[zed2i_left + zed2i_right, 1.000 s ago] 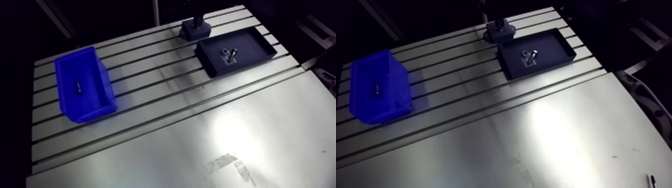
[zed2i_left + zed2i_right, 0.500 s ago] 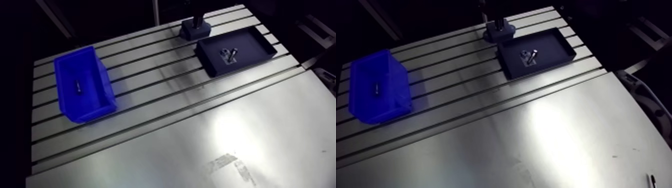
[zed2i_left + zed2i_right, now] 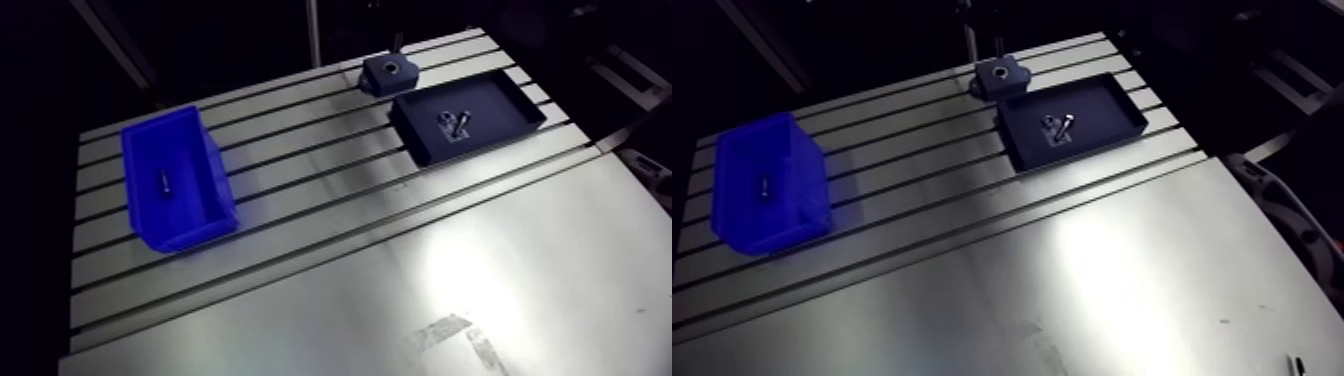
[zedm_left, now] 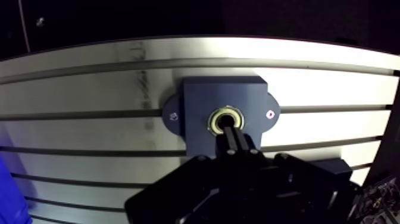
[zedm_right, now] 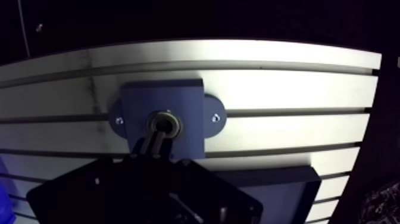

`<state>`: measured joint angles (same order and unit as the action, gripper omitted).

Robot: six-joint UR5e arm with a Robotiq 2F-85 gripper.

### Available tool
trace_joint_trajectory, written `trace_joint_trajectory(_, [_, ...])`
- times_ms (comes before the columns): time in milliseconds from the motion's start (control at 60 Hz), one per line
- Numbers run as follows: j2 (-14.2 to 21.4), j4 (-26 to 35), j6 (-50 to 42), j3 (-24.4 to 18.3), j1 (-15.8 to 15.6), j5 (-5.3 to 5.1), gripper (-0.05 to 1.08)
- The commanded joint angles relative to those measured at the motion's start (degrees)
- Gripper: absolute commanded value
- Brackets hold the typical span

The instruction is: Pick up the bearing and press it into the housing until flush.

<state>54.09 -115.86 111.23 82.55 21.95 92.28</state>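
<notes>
Slotted aluminium table [image 3: 300,140], arm view, left to right. One blue bin [image 3: 178,185] at the left, with one small metal part [image 3: 163,181] lying on its floor. Well apart, at the far edge, one dark housing [image 3: 390,72]. Just beside it, nearer the camera, one shallow dark tray [image 3: 500,105] holding what looks like two small fasteners [image 3: 450,121]; they are too small to name.

The wrist view shows the housing as a square block with two side ears [image 4: 172,116], each with one light spot, probably a screw. One bearing [image 4: 225,121], a pale metal ring, sits in the housing's bore. It looks seated, but whether it is flush can't be told from above.

The gripper [image 4: 233,131] is directly over the bearing. Its two fingers [image 4: 228,143] are pressed together and pinch nothing, with the tips raised clear above the ring.

Handling, as a judgement: a small steel ring, rigid, dense for its size, smooth and likely slick. It won't deform, but it can cock in the bore if pushed off-centre.
- Lifting: pinch across the outer diameter.
- Pressing: push square on the top face, with the load on the outer ring rather than the centre.

Task looks near its end.
</notes>
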Motion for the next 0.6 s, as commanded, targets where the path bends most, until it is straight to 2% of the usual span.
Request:
trace_joint_trajectory(17, [2.54, 0.31, 0.08, 0.26, -0.06, 0.30, 1.07])
trace_joint_trajectory(67, [3.61, 0.64, 0.08, 0.45, -0.14, 0.39, 1.01])
trace_joint_trajectory(83, [3.97, 1.35, 0.08, 0.46, -0.14, 0.40, 0.86])
trace_joint_trajectory(100, [3.97, 1.35, 0.08, 0.46, -0.14, 0.40, 0.86])
trace_joint_trajectory(117, [4.40, 2.80, 0.08, 0.46, -0.22, 0.55, 0.49])
trace_joint_trajectory(133, [4.40, 2.80, 0.08, 0.46, -0.22, 0.55, 0.49])
trace_joint_trajectory(150, [4.92, 5.18, 0.16, 0.24, -0.30, 0.65, 0.09])
trace_joint_trajectory(167, [4.92, 5.18, 0.16, 0.24, -0.30, 0.65, 0.09])
trace_joint_trajectory(183, [5.67, 7.26, 0.32, 0.21, -0.32, 0.66, 0.02])
trace_joint_trajectory(267, [7.49, 9.54, 0.27, 0.45, -0.32, 0.58, 0.00])
trace_joint_trajectory(400, [12.57, 12.88, 0.00, 0.65, -0.41, 0.59, 0.00])
trace_joint_trajectory(600, [17.36, 17.16, -1.35, 0.32, -0.42, 0.33, 0.00])
